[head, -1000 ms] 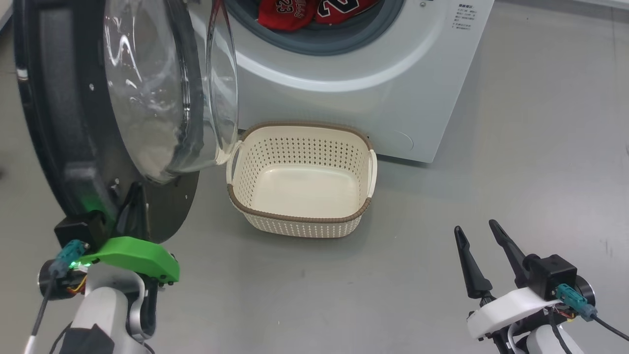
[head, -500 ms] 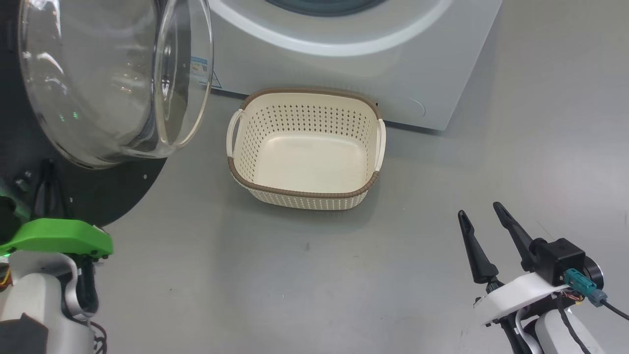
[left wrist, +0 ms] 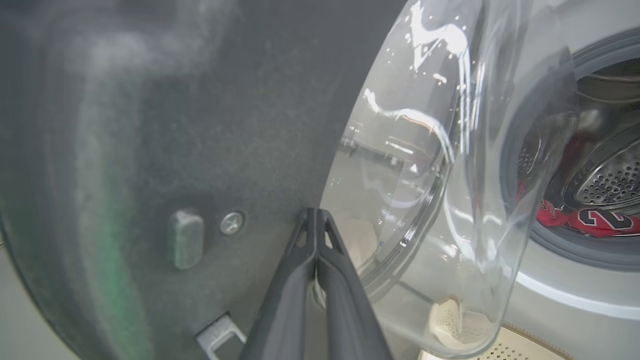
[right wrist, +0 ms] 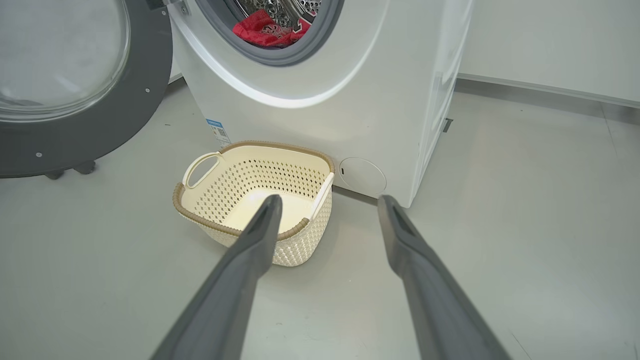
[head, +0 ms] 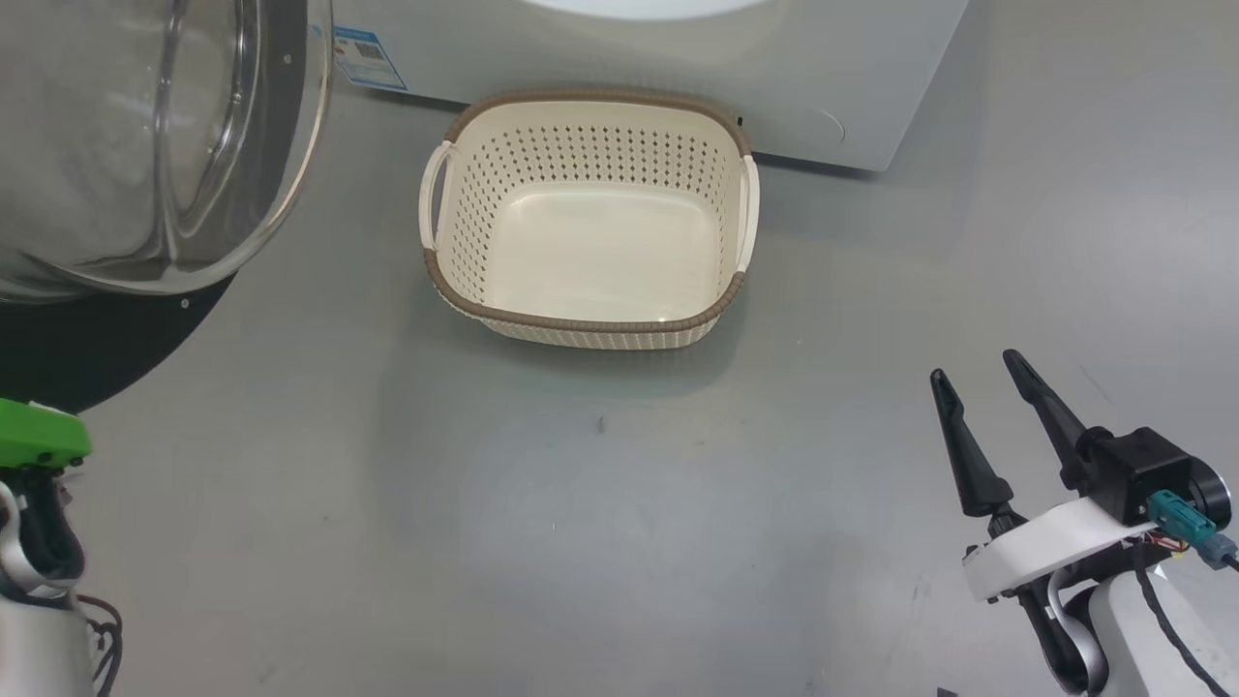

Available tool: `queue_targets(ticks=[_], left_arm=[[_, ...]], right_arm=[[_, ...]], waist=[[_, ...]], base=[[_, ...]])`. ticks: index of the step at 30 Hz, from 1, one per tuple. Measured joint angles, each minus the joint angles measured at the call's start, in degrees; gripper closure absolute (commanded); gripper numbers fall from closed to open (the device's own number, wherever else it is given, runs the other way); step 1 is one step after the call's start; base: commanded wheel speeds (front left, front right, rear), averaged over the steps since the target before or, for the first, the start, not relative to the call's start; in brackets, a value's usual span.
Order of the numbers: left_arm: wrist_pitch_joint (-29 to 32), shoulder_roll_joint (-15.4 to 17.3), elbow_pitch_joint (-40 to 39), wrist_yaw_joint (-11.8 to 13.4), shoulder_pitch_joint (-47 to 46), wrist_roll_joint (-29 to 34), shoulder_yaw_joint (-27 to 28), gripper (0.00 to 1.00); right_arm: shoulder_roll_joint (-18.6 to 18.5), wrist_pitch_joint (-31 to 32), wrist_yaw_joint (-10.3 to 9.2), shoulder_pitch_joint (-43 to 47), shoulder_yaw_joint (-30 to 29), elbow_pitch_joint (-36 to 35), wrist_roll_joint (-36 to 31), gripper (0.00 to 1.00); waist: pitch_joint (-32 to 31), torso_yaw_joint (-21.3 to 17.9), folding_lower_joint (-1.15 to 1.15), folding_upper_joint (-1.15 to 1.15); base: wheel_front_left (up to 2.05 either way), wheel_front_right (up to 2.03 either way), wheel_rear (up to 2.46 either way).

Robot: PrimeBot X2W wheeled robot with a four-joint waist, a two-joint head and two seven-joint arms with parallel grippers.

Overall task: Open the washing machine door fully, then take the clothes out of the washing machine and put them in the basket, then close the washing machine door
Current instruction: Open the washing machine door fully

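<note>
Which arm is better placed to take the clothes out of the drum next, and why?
Probably right. The right gripper is open, holds nothing, and faces the clothes in the washing machine. The left gripper is shut, beside the washing machine door.

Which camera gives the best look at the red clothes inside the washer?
The right wrist view: the clothes lie in plain sight in the open drum. The left wrist view catches a strip of them, past the bulging glass of the door. The head view looks down on the basket.
</note>
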Motion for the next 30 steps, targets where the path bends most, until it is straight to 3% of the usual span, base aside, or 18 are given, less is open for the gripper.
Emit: queue_targets(ticks=[10,22,30], left_arm=[[-0.4,2.0,2.1,0.0,-3.6,-3.3,4.5,1.0],[-0.5,4.7,5.0,0.0,-6.6,-3.9,6.5,1.0],[-1.2,4.6,7.6,0.0,-7.5,-3.9,6.2,1.0]], right_arm=[[-2.1,0.6,0.0,-0.7,-1.3,-1.7,-0.1,0.0],[-3.3,1.2,0.0,-1.7,-1.9,-3.4,-0.2,0.0],[-3.5,1.2,0.0,-1.7,-2.2,-3.1,-0.2,0.0]], waist=[[4.5,0.0,0.0,0.0],[8.2,0.5,0.0,0.0],[8.5,0.8,0.0,0.0]], base=[[0.0,0.0,0.0],[0.0,0.0,0.0],[0.0,0.0,0.0]])
